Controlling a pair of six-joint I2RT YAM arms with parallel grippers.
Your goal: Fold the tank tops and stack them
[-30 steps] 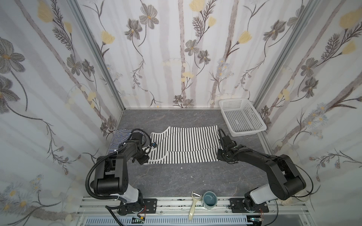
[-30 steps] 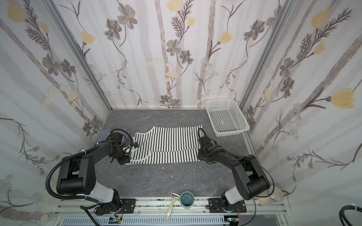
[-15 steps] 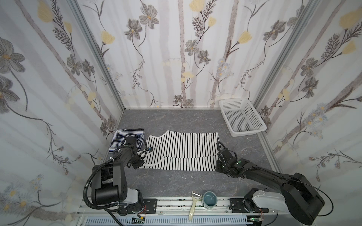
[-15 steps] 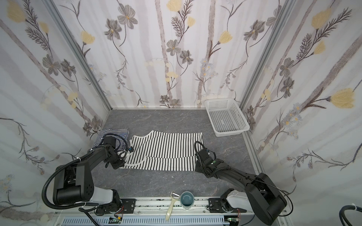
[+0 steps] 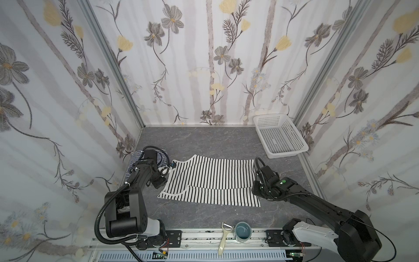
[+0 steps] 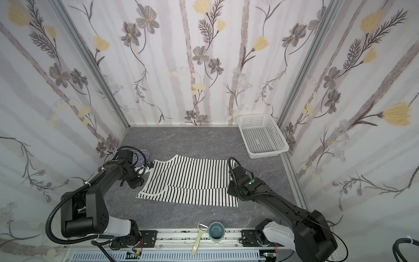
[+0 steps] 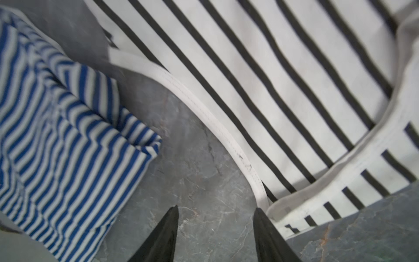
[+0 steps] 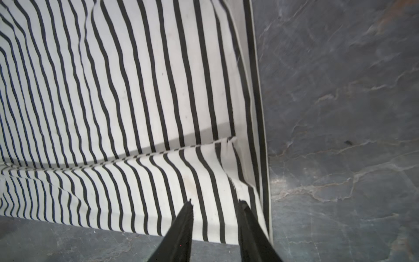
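On the near rail lie a cream peeler (image 5: 223,240) and a blue-grey cup (image 5: 242,231), side by side. Beyond them, on the grey marbled table (image 5: 204,143), the white tank top with wide black stripes (image 5: 210,179) lies spread flat in the middle, neckline to the left, with a layer's edge running left to right across its near part. The right gripper (image 8: 215,202) hangs over the top's near right corner, its fingers (image 8: 179,229) apart with flat cloth showing between them and nothing pinched. The left gripper (image 7: 215,208) sits at the top's left edge with its fingers (image 7: 163,236) spread over bare table (one fingertip is just beside the white-bound strap; whether it touches is unclear), gripping nothing. Further left and a little farther back lies the navy-and-white fine-striped tank top (image 7: 68,140), bunched into a folded bundle, near the white one but apart from it. In the far right corner stands a white perforated basket (image 5: 286,154).
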